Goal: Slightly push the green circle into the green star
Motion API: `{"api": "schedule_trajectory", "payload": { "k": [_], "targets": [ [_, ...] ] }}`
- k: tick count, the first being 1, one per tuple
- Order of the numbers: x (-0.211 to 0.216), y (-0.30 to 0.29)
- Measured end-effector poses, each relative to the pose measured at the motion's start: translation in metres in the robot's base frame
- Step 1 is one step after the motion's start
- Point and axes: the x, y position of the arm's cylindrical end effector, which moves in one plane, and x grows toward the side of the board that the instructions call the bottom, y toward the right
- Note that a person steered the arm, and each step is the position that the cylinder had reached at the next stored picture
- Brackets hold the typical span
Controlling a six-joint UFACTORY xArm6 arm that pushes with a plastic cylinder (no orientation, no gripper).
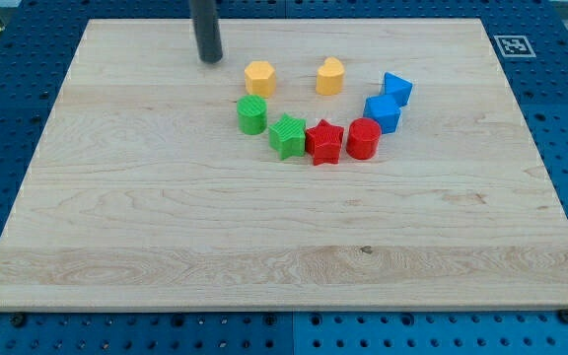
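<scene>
The green circle (251, 114) stands on the wooden board (166, 217), left of centre. The green star (287, 136) lies just to its lower right, a narrow gap between them. My tip (209, 59) rests on the board near the view's top, up and to the left of the green circle, well apart from it. The rod rises out of the view's top edge.
A red star (324, 141) touches the green star's right side, with a red cylinder (364, 138) beside it. Two blue blocks (383, 112) (397, 89) sit further right. A yellow hexagon (259, 78) and a yellow heart-like block (330, 75) lie above.
</scene>
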Motion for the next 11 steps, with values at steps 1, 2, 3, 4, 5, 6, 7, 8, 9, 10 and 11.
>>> {"api": "schedule_trajectory", "payload": {
  "k": [1,2,3,4,5,6,7,8,9,10,11],
  "targets": [
    [0.044,0.001],
    [0.057,0.026],
    [0.067,0.028],
    [0.072,0.03],
    [0.079,0.037],
    [0.084,0.044],
    [0.078,0.046],
    [0.054,0.044],
    [0.06,0.059],
    [0.073,0.064],
    [0.075,0.064]
  ]
}}
